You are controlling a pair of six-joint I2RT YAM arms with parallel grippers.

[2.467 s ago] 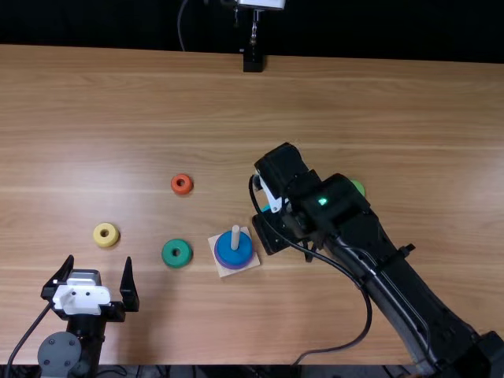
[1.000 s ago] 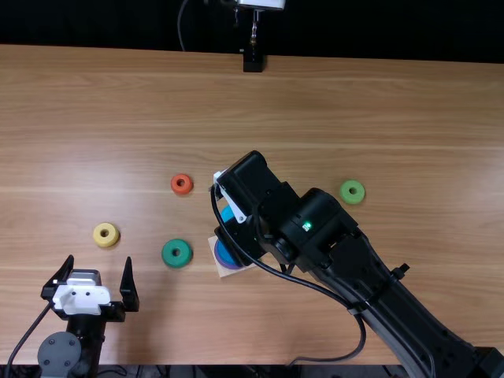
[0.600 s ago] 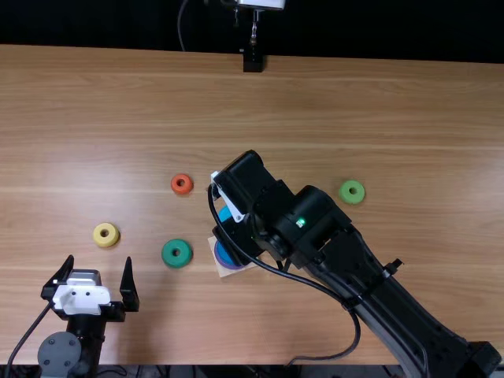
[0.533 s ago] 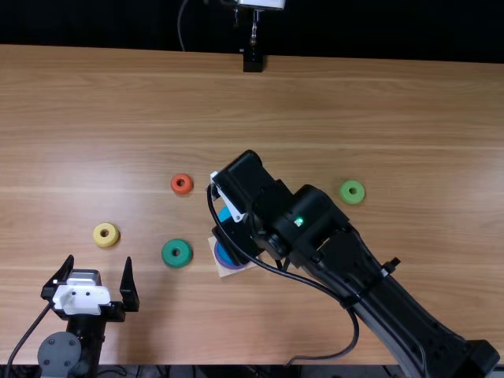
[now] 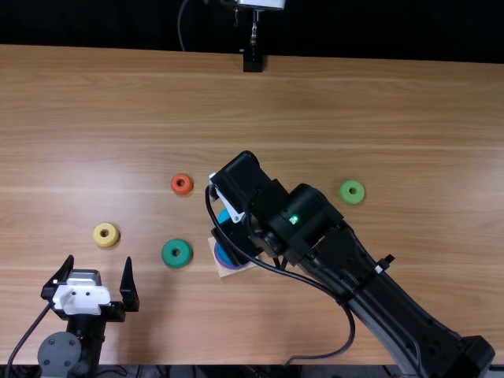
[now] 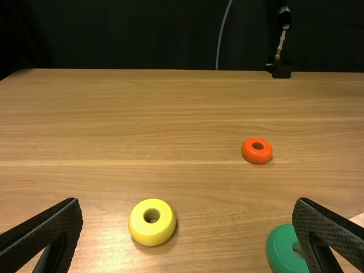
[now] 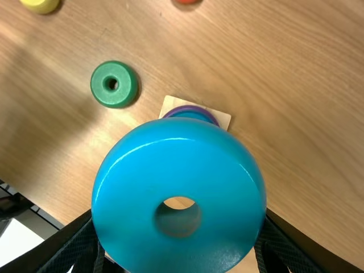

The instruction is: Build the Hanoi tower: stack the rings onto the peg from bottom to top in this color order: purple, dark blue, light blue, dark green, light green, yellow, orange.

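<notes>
Here, right jaws gripping light blue ring point(image 7: 170, 165), left jaws wide apart

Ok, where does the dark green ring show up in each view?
Top view: the dark green ring lies between the yellow ring and the wooden base.
Left wrist view: partly behind one finger of the left pincer.
Right wrist view: beside the wooden base.
Shared landmark: the yellow ring.

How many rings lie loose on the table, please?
4: yellow ring, leftmost; dark green ring, left of the base; orange ring, farther back; light green ring, right of the base.
</notes>
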